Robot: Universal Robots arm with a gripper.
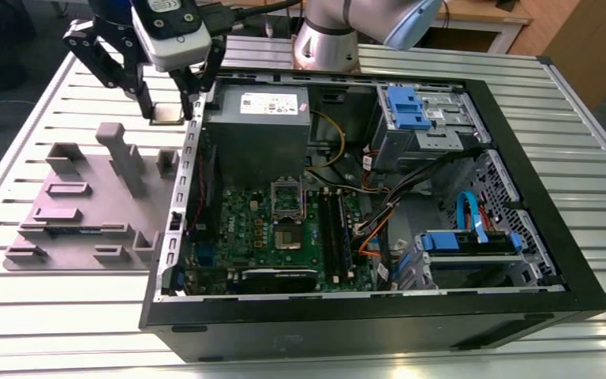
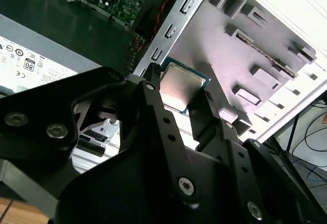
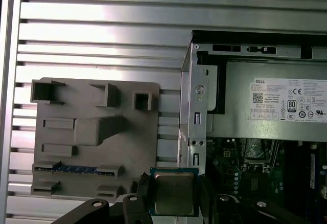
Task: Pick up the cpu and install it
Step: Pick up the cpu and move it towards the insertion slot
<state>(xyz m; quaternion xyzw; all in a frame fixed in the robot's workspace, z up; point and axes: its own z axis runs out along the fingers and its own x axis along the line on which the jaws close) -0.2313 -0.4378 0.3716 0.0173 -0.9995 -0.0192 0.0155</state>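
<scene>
Under the fingers [image 2: 158,111], ribbed aluminium desk [image 1: 61,103]. Just beside them, open black computer case [image 1: 366,320], thin sheet-metal edge near. On the other side, matte grey moulded tray [image 1: 82,209], blocky slots. Between the black bolted fingers, pinched by opposite edges: flat square cpu [image 3: 173,193], silvery top, greenish rim plain in both wrist views.

White print label [image 3: 287,100] on grey PSU [image 3: 230,104]
</scene>
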